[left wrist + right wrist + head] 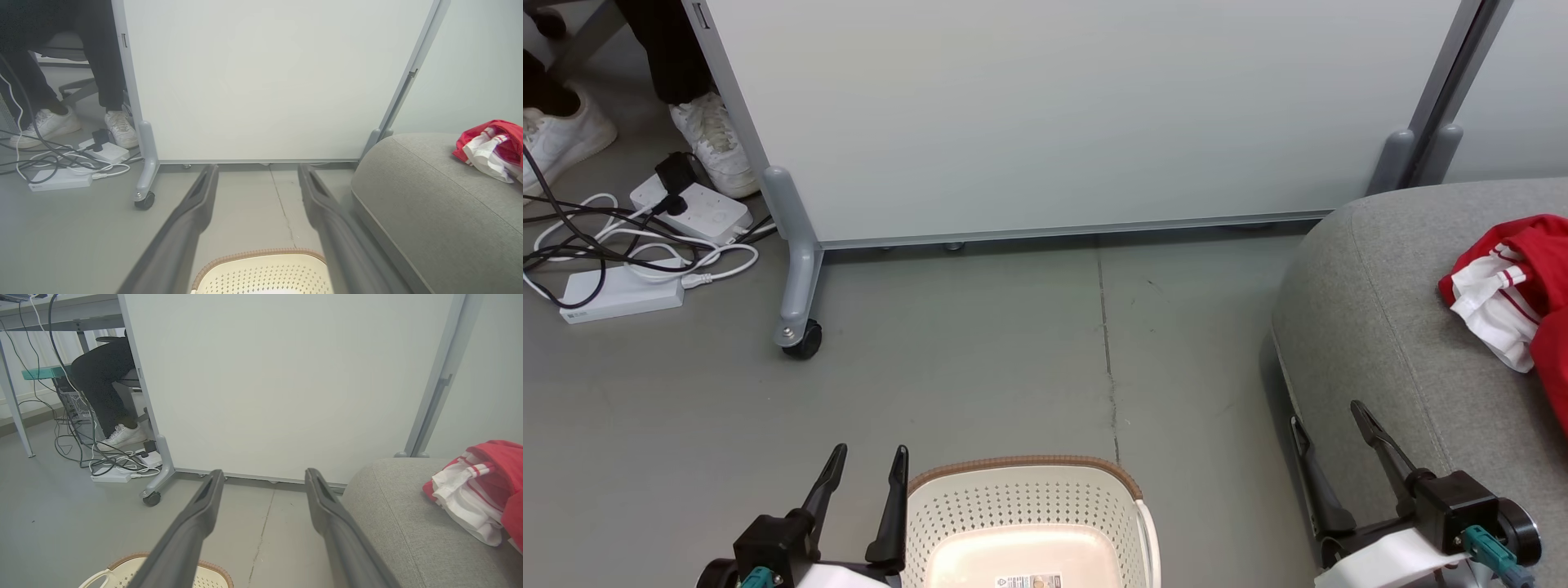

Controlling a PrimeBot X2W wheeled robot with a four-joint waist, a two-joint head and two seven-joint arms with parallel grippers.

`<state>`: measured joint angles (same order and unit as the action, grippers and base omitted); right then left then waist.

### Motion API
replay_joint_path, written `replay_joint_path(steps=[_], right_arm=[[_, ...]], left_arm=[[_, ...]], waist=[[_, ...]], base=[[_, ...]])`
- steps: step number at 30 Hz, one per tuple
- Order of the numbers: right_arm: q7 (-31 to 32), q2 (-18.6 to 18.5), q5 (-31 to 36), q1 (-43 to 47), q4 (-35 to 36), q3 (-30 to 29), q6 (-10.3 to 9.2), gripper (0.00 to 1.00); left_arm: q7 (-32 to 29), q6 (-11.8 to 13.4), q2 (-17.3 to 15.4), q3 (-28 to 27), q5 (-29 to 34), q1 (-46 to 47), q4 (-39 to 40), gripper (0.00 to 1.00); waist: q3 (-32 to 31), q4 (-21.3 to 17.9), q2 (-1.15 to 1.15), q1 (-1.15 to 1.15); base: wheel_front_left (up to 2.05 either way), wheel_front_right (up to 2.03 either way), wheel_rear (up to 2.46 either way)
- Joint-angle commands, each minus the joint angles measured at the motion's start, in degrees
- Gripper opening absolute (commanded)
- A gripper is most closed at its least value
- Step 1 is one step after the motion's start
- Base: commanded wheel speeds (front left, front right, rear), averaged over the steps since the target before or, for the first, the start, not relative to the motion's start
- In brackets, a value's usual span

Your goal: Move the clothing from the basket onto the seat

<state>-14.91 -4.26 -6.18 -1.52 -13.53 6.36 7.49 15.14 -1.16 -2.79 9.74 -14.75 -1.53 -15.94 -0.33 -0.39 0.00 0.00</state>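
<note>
Head view: my left gripper [870,451] and right gripper [1325,414] both spread, holding nothing. Clothing [1515,302] on seat [1380,327] looks light, floppy; I'd pinch bunched fold.

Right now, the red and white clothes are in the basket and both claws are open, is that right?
Not quite. The clothes lie on the grey seat, not in the basket, whose visible inside is bare. The head view shows it. The left claw and the right claw are both open, as you said.
</note>
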Motion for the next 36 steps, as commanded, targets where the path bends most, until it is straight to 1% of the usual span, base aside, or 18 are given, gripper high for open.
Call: replay_joint_path(steps=[1, 13, 28, 29, 34, 36], right_arm=[[-0.28, -0.50, -0.09, 0.04, -0.11, 0.07, 0.01, 1.00], [-0.28, -0.48, 0.20, 0.24, 0.06, 0.16, 0.01, 1.00], [-0.28, -0.07, -0.75, 0.04, 0.20, -0.48, 0.01, 1.00], [-0.28, 0.03, -1.02, -0.03, 0.22, -0.67, 0.01, 0.00], [0.17, 0.65, -1.24, 1.46, -2.02, -0.16, 0.00, 0.00], [0.63, 0.61, -3.76, 1.46, -1.75, -0.33, 0.00, 0.00]], left_arm=[[-0.02, -0.45, -0.22, -0.49, -0.15, 0.50, 0.17, 1.00], [-0.02, -0.64, -0.22, -0.61, -1.01, -0.14, -0.26, 1.00], [-0.02, -2.50, -0.22, -1.13, -2.32, 0.27, 0.83, 1.00], [-0.02, -2.74, -0.22, -1.13, -2.38, 0.37, 0.78, 0.00], [-0.08, -2.50, 0.20, -0.79, -2.59, -1.57, -1.37, 0.00], [-0.60, -2.57, 0.15, -1.16, -4.79, -1.45, -1.06, 0.00]], waist=[[-0.06, 0.01, 0.00, 0.00], [-0.37, -0.04, 0.00, 0.00], [0.20, 0.14, 0.00, 0.00], [0.23, 0.17, 0.00, 0.00], [0.23, 0.14, 0.00, 0.00], [0.24, 0.15, 0.00, 0.00]], base=[[0.00, 0.00, 0.00], [0.00, 0.00, 0.00], [0.00, 0.00, 0.00], [0.00, 0.00, 0.00], [0.00, 0.00, 0.00], [0.00, 0.00, 0.00]])
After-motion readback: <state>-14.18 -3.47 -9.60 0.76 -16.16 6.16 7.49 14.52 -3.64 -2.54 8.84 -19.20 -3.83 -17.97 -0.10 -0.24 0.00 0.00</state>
